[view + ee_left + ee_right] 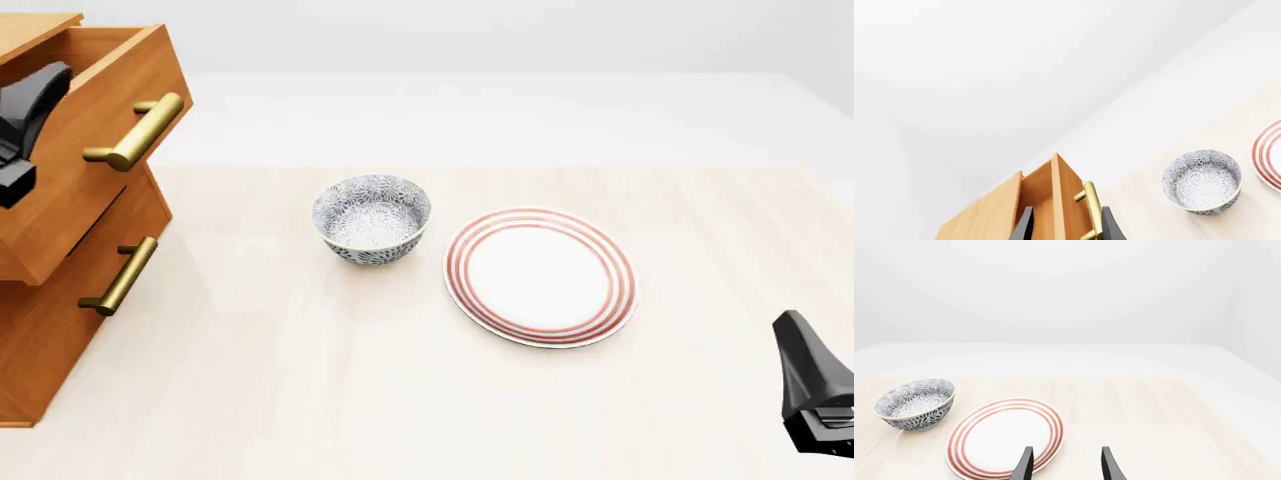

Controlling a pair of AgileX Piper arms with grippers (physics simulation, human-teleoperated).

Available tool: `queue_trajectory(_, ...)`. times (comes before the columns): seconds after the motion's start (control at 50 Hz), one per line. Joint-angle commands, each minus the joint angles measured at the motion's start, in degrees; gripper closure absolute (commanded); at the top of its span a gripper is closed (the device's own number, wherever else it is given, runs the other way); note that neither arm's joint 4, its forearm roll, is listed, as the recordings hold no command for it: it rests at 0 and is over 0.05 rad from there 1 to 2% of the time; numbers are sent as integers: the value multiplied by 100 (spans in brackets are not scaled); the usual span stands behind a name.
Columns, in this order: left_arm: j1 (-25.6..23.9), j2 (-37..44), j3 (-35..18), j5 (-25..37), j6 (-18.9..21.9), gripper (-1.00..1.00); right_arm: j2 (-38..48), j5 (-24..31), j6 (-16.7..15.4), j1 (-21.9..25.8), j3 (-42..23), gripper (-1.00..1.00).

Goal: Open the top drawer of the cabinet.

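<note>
Nearest the camera in the front view, at about four o'clock, the right tool (pixel 817 400) hangs low over the pale surface (pixel 334 380). Its wrist view shows the two fingers spread, nothing between them, and the plate just beyond their tips. It looks parked out of the way, since the drawer work belongs to the other arm.

Farther out, near the middle, the red-ringed plate (pixel 541 276) lies flat. The patterned bowl (pixel 372 218) stands upright just beside it at ten o'clock, with a small gap between them. Both are well apart from the cabinet, so neither blocks the drawer's travel.

At nine to ten o'clock stands the cabinet (pixel 47 345). Its top drawer (pixel 94 175) juts forward past the drawer below, so I judge it already partly open. The left tool (pixel 1067 227) sits at the drawer front, one finger inside the box and the other outside the brass handle (pixel 136 131). The fingers are spread around front panel and bar together, hooking rather than pinching, which suits a straight pull. Whether they touch the wood I cannot tell.
</note>
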Motion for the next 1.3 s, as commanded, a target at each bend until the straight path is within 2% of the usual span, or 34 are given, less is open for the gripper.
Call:
queue_trajectory(0.02, 193, 210, -537, 899, -613, -100, 0, 0, 0, -1, 0, -100)
queue_trajectory(0.1, 172, 274, -739, 1115, -872, -100, 0, 0, 0, -1, 0, -100)
queue_trajectory(0.24, 256, 299, -1059, 1509, -1058, -100, 0, 0, 0, 0, 0, -100)
queue_trajectory(0.3, 297, 410, -1335, 1853, -1405, -100, 0, 0, -1, 0, 0, -100)
queue_trajectory(0.34, 305, 381, -1395, 1913, -1386, -100, 0, 0, 1, -1, 0, -100)
queue_trajectory(0.42, 277, 531, -1632, 2127, -1654, -100, 0, 0, -1, -1, 0, -100)
queue_trajectory(0.52, 424, 648, -1829, 2488, -1781, -100, 0, 0, 2, -1, 0, -100)
queue_trajectory(0.7, 396, 916, -2144, 2756, -2304, -100, 0, 0, 1, -1, 0, -100)
queue_trajectory(1.3, 590, 1452, -2854, 3418, -3009, -100, 1, 1, 1, -2, 0, -100)
